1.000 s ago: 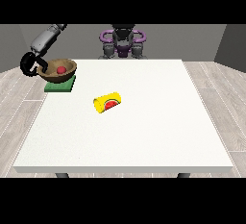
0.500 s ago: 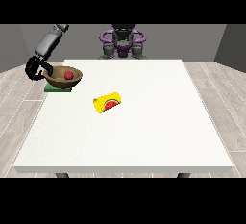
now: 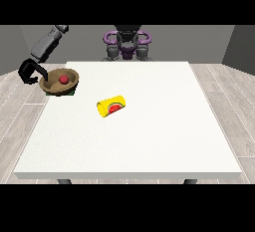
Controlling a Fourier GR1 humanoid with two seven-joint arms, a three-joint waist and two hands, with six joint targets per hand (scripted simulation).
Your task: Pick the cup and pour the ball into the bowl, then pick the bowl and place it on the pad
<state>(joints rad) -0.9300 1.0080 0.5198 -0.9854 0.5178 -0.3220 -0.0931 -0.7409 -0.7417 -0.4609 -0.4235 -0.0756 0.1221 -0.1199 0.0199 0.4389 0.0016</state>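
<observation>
From the front view I see the white tabletop [image 3: 149, 141] with my robot small at the far edge, its purple-and-grey torso [image 3: 127, 44] behind the middle of the table.

The hand at the view's left [image 3: 29, 71] hangs off the tabletop's far left corner, at the end of a grey arm [image 3: 47, 44] that slopes down from above. Its fingers are curled into a hook shape, and they sit just beside the left rim of the bowl [image 3: 55, 84]. I cannot tell whether they touch or clasp that rim, so I cannot tell what, if anything, they have hold of.

The brown bowl sits at the tabletop's far left corner with 1 red ball [image 3: 63, 79] inside it. A sliver of the green pad [image 3: 71, 92] shows under the bowl's near right edge, so the bowl is over the pad.

The yellow cup [image 3: 111, 106] lies on its side near the tabletop's middle, well apart from the bowl, a red-and-green watermelon picture on its near side.

I see no second hand over the tabletop.
</observation>
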